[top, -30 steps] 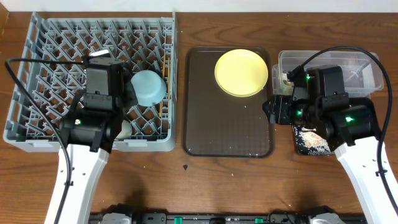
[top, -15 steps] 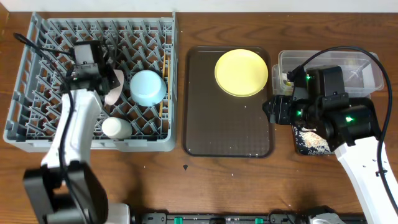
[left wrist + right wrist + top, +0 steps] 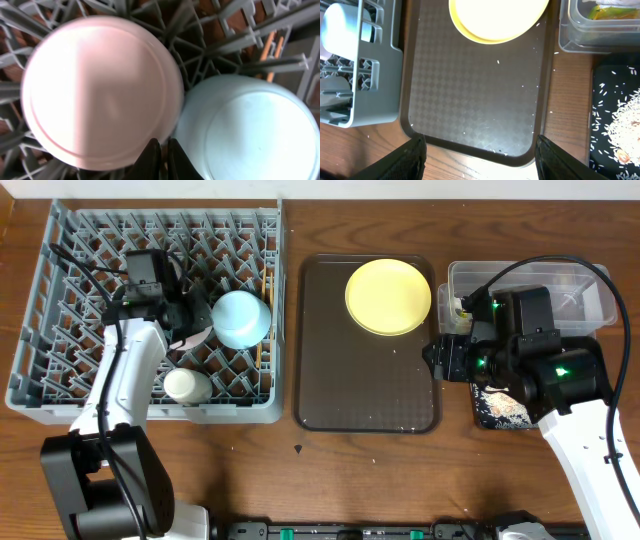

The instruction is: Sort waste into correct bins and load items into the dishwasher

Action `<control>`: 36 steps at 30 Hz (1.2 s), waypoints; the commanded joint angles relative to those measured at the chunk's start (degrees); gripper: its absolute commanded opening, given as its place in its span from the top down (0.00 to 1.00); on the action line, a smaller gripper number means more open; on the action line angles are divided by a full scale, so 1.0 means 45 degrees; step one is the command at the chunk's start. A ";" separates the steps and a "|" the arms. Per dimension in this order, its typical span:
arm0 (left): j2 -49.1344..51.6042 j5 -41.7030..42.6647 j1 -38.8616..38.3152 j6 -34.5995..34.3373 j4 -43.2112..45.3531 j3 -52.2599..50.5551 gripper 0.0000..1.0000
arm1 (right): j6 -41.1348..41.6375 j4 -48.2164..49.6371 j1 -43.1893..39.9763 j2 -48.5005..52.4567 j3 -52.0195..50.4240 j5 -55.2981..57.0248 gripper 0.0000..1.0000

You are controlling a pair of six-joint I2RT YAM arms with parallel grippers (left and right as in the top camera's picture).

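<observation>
My left gripper point(image 3: 190, 318) is over the grey dish rack point(image 3: 60, 380), its jaws pressed together at the rim of the white bowl point(image 3: 100, 90), which leans beside the light blue bowl point(image 3: 250, 130). The blue bowl point(image 3: 240, 320), the white cup point(image 3: 187, 385) and the chopsticks point(image 3: 265, 310) sit in the rack. The yellow plate point(image 3: 388, 297) lies on the brown tray's far end. My right gripper point(image 3: 480, 160) is open and empty above that tray's near right edge. Rice crumbs point(image 3: 620, 115) lie in the black tray point(image 3: 500, 405). An orange-and-green sachet point(image 3: 600, 12) is in the clear tub point(image 3: 530, 285).
The dark brown serving tray point(image 3: 365, 380) lies between the rack and the bins, with a few rice grains scattered on it. A small dark speck point(image 3: 298, 448) is on the wooden table in front of it.
My left arm has come down toward the middle of the rack, bringing the white bowl beside the blue bowl and uncovering the white cup. The right arm has not moved.
</observation>
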 commanded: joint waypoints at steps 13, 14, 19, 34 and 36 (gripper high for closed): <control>-0.2914 0.0359 -0.1229 0.0219 -0.1384 0.0646 0.71 | 0.0126 -0.0146 -0.0117 0.0063 0.0015 -0.0053 0.33; -0.3167 0.0359 -0.1579 0.0223 -0.1433 0.0646 0.69 | 0.0126 -0.0141 -0.0117 0.0063 0.0015 -0.0058 0.33; -0.3439 0.0359 -0.3963 0.0214 -0.1209 0.0641 0.54 | 0.0131 0.0005 -0.0117 0.0063 0.0015 -0.0058 0.33; 0.2526 0.2035 -0.7601 -0.2098 0.5032 0.0719 0.38 | 0.0233 -0.0092 -0.0117 0.0063 0.0015 -0.0058 0.32; 0.3206 0.2278 -0.7825 -0.2579 0.5979 0.0719 0.38 | 0.0233 -0.0097 -0.0117 0.0063 0.0015 -0.0058 0.32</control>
